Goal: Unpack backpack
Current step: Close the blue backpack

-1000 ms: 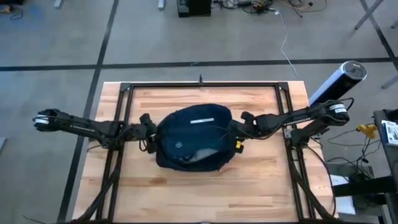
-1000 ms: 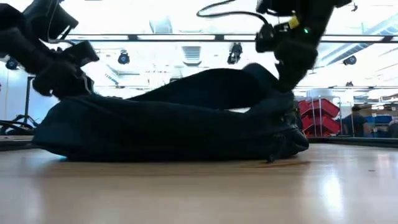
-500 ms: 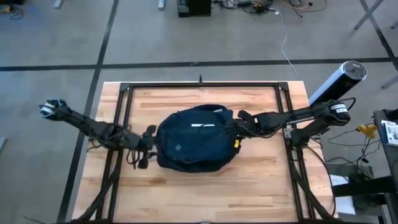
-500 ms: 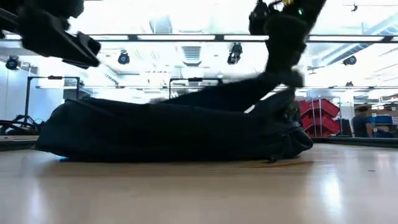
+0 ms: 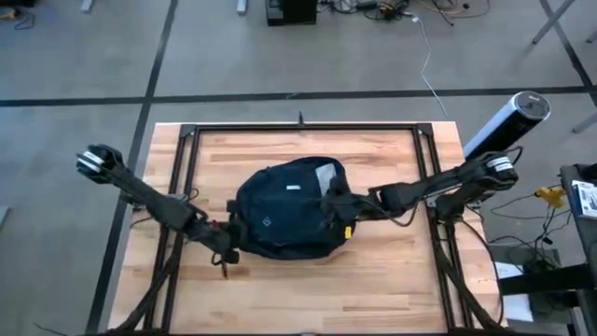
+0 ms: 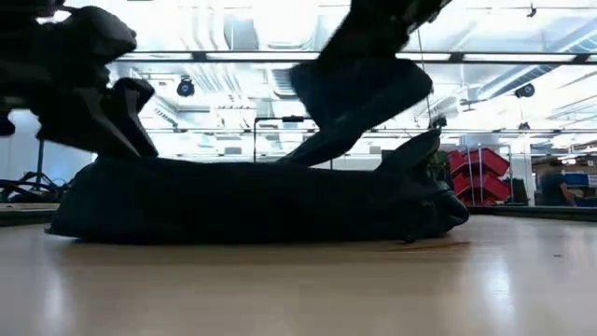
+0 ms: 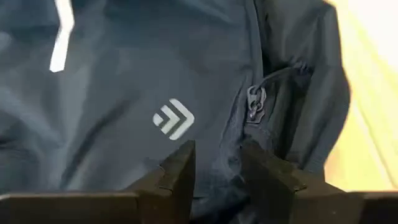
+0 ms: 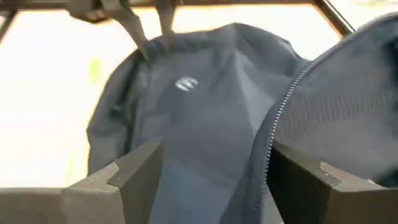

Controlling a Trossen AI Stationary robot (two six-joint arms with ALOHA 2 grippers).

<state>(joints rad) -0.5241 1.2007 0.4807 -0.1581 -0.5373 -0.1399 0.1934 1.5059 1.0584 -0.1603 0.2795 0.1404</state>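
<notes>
The dark navy backpack [image 5: 284,219] lies flat on its broad side in the middle of the wooden table [image 5: 308,289], and is also seen in the low view [image 6: 252,201]. A short white stripe [image 5: 292,188] shows on top and silvery-grey lining [image 5: 326,173] at its far right. My left gripper [image 5: 229,247] is at the backpack's near-left edge, shut on its fabric [image 7: 217,180]. My right gripper [image 5: 343,210] hangs open over the backpack's right part, with the zip edge [image 8: 280,118] between its wide-set fingers [image 8: 137,168]. My left gripper pinches a bunched fold of the backpack's outer fabric [image 7: 219,163] between its two fingers, close to a zip pull [image 7: 255,102] and beside the grey arrow logo [image 7: 174,118]. It comes in from the table's left, slanting down. The backpack rests on the table. I cannot tell whether my right gripper touches the backpack.
Black frame rails [image 5: 298,128] run around the table top. A silver and black cylinder [image 5: 508,121] stands off the table's far right corner. Bare wood lies along the near edge.
My right gripper still has the backpack's raised top fabric between its fingers. That fabric is still lifted. My left gripper has travelled along the backpack's left side toward the near edge.
</notes>
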